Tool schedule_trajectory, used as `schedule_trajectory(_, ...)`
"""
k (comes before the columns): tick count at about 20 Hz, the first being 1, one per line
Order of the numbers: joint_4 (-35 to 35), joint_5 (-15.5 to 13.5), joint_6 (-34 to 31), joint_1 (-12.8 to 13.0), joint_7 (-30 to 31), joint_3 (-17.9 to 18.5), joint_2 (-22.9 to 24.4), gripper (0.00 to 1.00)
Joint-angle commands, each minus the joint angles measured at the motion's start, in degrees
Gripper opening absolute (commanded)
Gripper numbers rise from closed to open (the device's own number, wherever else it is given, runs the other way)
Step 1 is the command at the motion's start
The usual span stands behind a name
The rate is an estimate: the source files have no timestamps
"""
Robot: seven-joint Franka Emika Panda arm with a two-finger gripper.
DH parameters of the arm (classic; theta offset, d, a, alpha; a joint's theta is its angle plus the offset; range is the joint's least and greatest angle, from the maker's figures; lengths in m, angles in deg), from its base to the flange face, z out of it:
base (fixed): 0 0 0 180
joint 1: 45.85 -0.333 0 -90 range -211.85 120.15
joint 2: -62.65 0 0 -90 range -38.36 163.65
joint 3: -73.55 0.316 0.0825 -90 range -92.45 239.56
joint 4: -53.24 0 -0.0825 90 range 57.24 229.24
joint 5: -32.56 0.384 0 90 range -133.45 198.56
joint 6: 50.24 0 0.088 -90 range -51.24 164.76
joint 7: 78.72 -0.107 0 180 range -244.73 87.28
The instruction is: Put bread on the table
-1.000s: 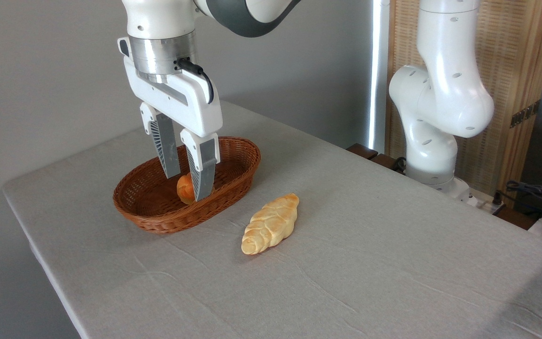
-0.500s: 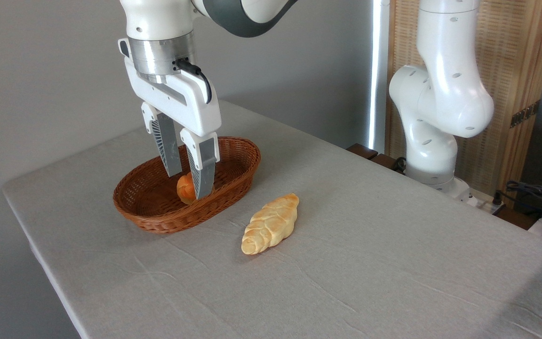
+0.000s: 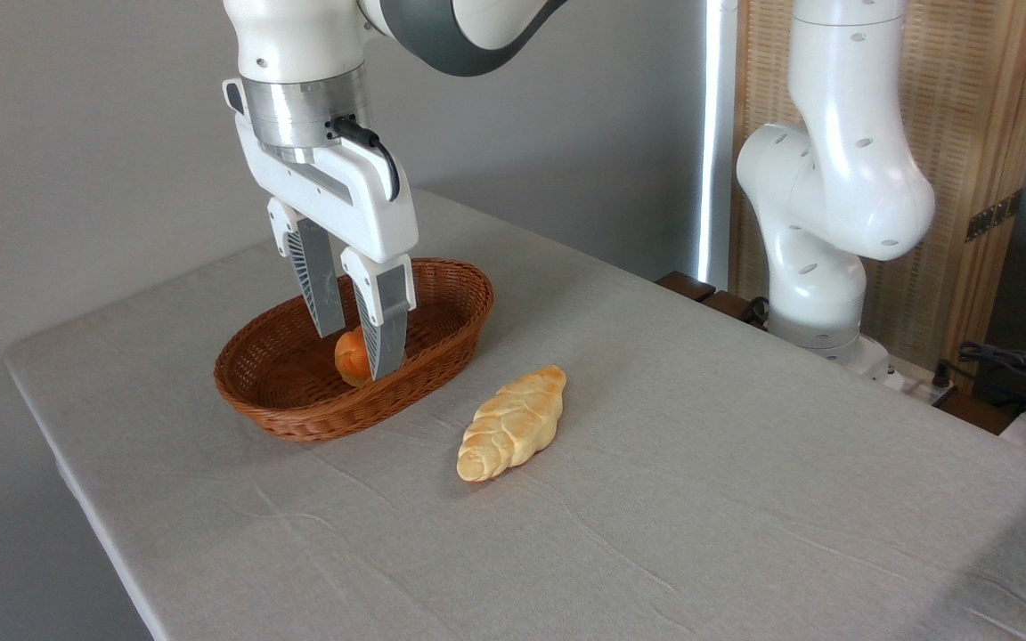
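Orange-brown bread (image 3: 349, 354) is sitting low in the basket (image 3: 442, 343) on the counter (image 3: 700, 499), the end effector (image 3: 355, 349) open above it; a loaf (image 3: 511, 424) is lying nearby.

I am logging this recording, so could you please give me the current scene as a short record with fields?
bun: small orange-brown bun, inside the basket, below the hand's open fingers
hand: hand pointing down into the basket, fingers open above the bun, not pressing it
basket: brown oval wicker basket, on the table's left part
loaf: pale braided loaf, lying on the cloth to the right of the basket, apart from it
table: grey cloth-covered table
task state: bun not yet on the table
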Motion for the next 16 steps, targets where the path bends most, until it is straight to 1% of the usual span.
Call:
schedule_trajectory(1,-0.9,-0.6,-1.0,0.2,0.4,-0.2,-0.4,1.0)
schedule_trajectory(9,-0.9,-0.6,-1.8,0.2,0.4,-0.5,-0.7,1.0)
schedule_trajectory(11,-0.3,-0.6,-2.4,0.5,0.4,-2.3,-1.2,1.0)
schedule_trajectory(13,0.1,-0.7,-2.4,0.9,0.5,-2.9,-1.2,1.0)
schedule_trajectory(14,0.2,-1.3,-2.0,1.3,0.6,-4.0,-1.3,1.0)
schedule_trajectory(15,0.3,-2.7,-1.7,1.3,1.3,-4.6,-1.4,1.0)
schedule_trajectory(16,0.3,-5.0,-1.3,1.4,2.4,-5.3,-1.8,1.0)
